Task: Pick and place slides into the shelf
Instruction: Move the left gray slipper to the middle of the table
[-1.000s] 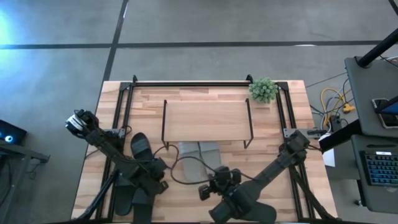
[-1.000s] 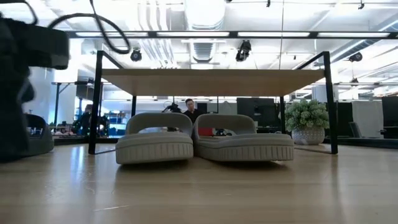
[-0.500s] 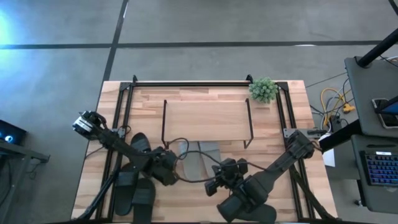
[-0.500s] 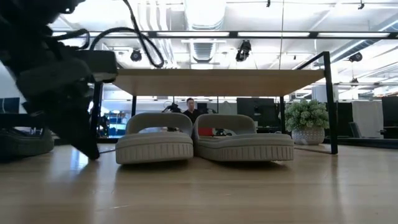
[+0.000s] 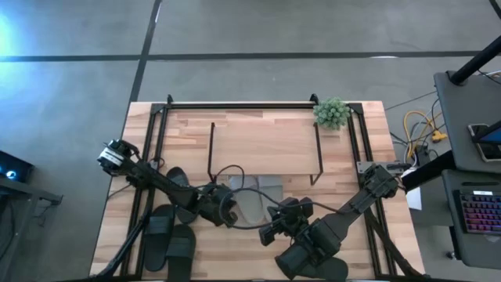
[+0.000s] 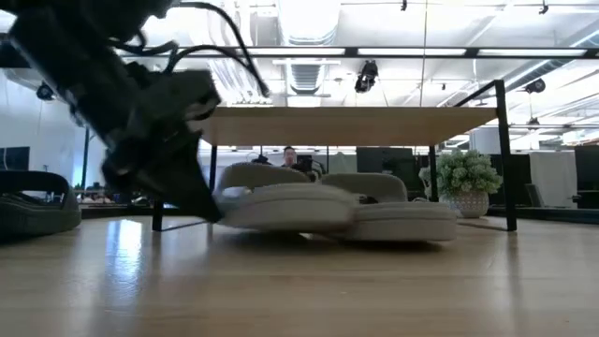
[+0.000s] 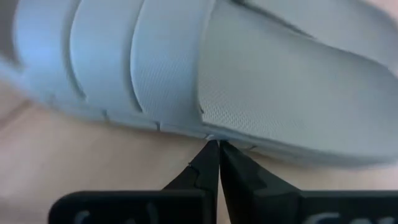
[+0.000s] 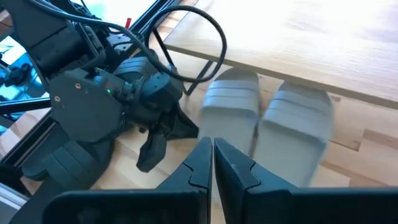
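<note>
While the left gripper (image 7: 213, 149) sits w/ fingers pressed together, tips touching the side of 1 light grey slide (image 7: 205, 68), we see 2 grey slides (image 8: 267, 121) partly under the shelf (image 5: 264, 143). Right gripper (image 8: 211, 149), fingers also pressed together, hovers near them. Black slides (image 5: 168, 239) lie at the table's (image 5: 352, 235) left.

Two grey slides (image 5: 254, 197) lie side by side under the shelf (image 5: 264, 146).

Bright ceiling lights (image 6: 309, 14) glare across the low view, where the moving left arm (image 6: 140, 103) smears, and the left wrist view is soft throughout.
</note>
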